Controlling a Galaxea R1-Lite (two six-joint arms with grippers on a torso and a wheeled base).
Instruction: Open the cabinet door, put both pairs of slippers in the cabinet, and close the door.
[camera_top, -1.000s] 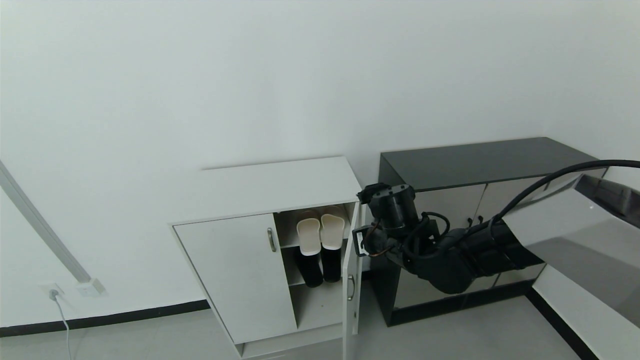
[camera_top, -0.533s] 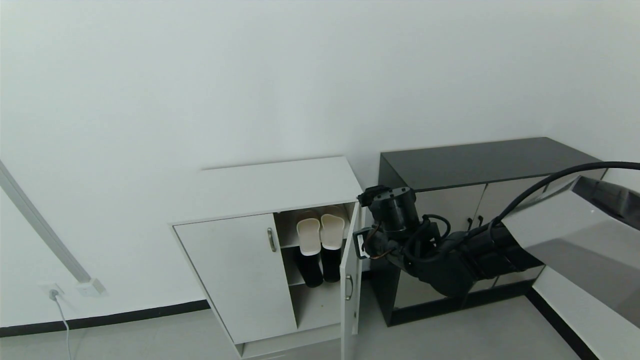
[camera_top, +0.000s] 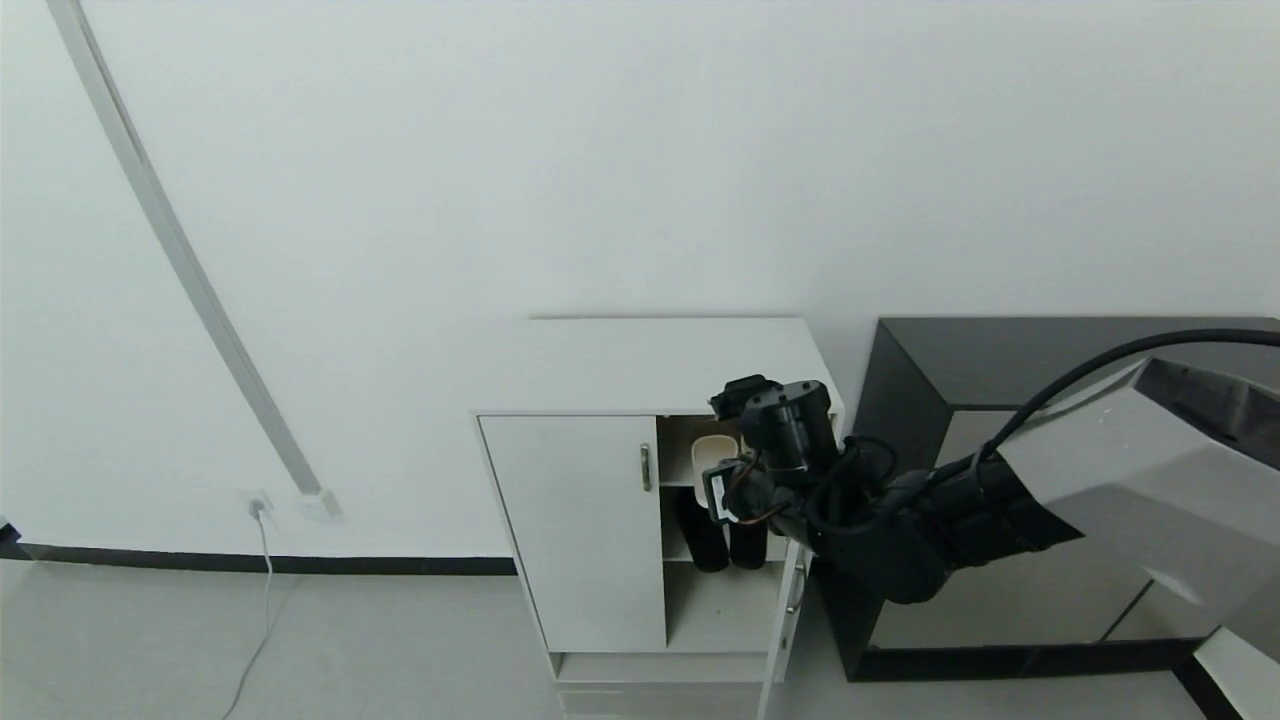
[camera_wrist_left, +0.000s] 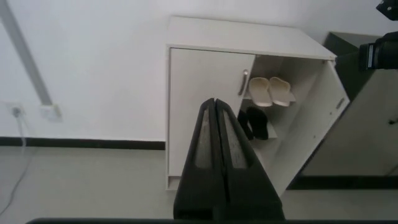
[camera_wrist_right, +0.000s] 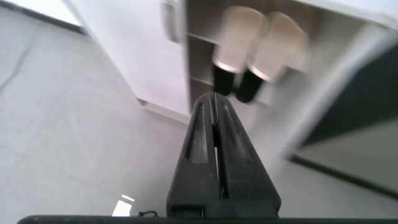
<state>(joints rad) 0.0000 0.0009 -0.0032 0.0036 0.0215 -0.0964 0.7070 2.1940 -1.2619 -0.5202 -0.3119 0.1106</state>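
Since the earlier frames the head camera has swung, so the cabinet (camera_top: 640, 360) now faces it squarely, and the right arm (camera_top: 880, 530) shows across the opening, not beside the door edge. Head view: the door (camera_top: 787, 605), a flat, smooth white panel with its long axis upright, hangs open edge-on at the opening's right, nearer the right arm. Closing it likely calls for a leftward push. Left wrist view: left tool (camera_wrist_left: 215, 121) pressed shut, empty. The cream slippers (camera_wrist_left: 272, 91) lie on the upper shelf (camera_wrist_left: 292, 101), the black slippers (camera_wrist_left: 255, 122) below. Right wrist view: right tool (camera_wrist_right: 216, 115) closed, empty, aimed at the slippers' rounded ends.
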